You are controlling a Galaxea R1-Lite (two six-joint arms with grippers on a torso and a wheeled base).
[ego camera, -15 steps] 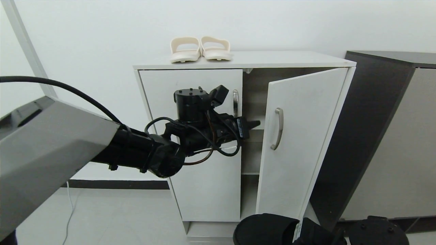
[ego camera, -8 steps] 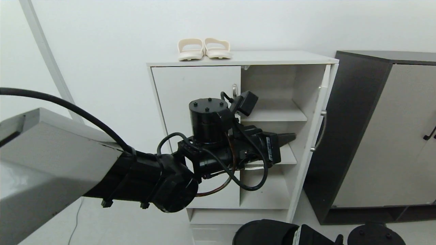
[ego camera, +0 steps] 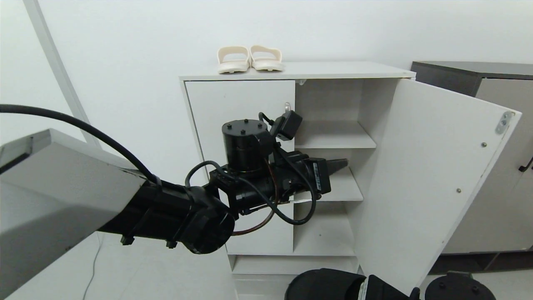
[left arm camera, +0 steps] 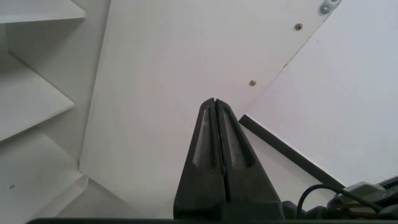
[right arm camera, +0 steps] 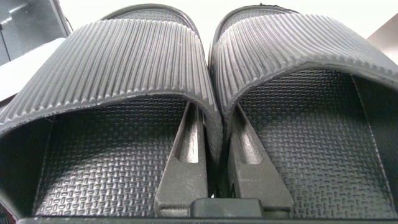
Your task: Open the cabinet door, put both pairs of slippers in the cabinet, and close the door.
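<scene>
Two slipper pairs in view, cabinet door [ego camera: 429, 175] wide open.
Right gripper [right arm camera: 214, 124] clamps the black slippers [right arm camera: 124, 56], one finger inside each, squeezing their adjoining inner walls. Left gripper [left arm camera: 215, 102] is pressed together and holds nothing, tip toward the open cabinet [ego camera: 291, 76] shelves. Door just to its right, cream slippers [ego camera: 250, 59] above it on the cabinet top.

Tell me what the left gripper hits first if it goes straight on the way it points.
The left gripper, shut, aims past the shelves at the inside face of the open cabinet door. It would likely meet that first, though depth is unclear.
</scene>
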